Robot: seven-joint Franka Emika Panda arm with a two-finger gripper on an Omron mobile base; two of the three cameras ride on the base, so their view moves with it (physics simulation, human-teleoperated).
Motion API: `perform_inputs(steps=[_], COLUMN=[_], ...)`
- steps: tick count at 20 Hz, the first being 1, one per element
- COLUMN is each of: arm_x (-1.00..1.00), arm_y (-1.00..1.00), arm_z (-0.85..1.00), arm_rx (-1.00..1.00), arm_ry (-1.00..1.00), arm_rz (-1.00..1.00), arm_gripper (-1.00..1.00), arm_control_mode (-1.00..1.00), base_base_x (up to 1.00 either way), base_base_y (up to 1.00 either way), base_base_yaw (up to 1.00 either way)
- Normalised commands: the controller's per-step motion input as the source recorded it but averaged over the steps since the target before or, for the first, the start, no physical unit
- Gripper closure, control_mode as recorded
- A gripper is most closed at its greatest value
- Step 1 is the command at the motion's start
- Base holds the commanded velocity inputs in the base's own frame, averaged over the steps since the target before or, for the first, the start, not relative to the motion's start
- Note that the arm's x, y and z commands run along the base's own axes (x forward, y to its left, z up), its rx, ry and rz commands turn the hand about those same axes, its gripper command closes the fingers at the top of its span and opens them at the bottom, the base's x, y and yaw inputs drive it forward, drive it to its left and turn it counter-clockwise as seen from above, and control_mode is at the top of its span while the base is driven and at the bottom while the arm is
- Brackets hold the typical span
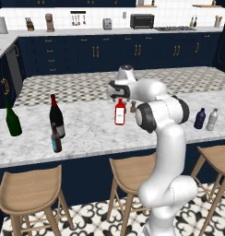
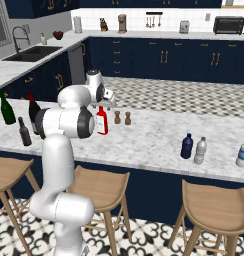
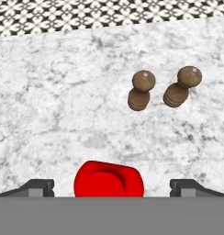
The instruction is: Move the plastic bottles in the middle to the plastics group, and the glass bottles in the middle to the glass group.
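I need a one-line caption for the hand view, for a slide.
Open jaws straddle the red bottle from above on the marble counter, two brown wooden grinders beyond.

The arm [image 1: 162,152] is glossy white, built of thick rounded segments. Dark grey rings mark its joints. Its two finger tips [image 3: 40,187] are small and dark.
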Motion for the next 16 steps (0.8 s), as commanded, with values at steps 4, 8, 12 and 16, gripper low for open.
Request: perform_inputs(steps=[4, 8, 12, 16], arm_x=[0.0, 0.0, -0.05, -0.61], arm_y=[0.14, 0.02, 0.0, 0.21], arm_z=[-0.25, -0.09, 0.0, 0.22], arm_rx=[0.0, 0.0, 0.0, 0.0], arm_ry=[0.0, -0.16, -0.24, -0.2], arm_rz=[0.0, 0.0, 0.01, 0.16], arm_gripper=[1.0, 1.0, 1.0, 1.0], arm_control_mode=[-1.0, -1.0, -1.0, -1.0], base_base_x=[0.0, 0.0, 0.0, 0.0], base_base_y=[0.0, 0.0, 0.0, 0.0], base_base_yaw=[0.0, 0.0, 0.0, 0.0])
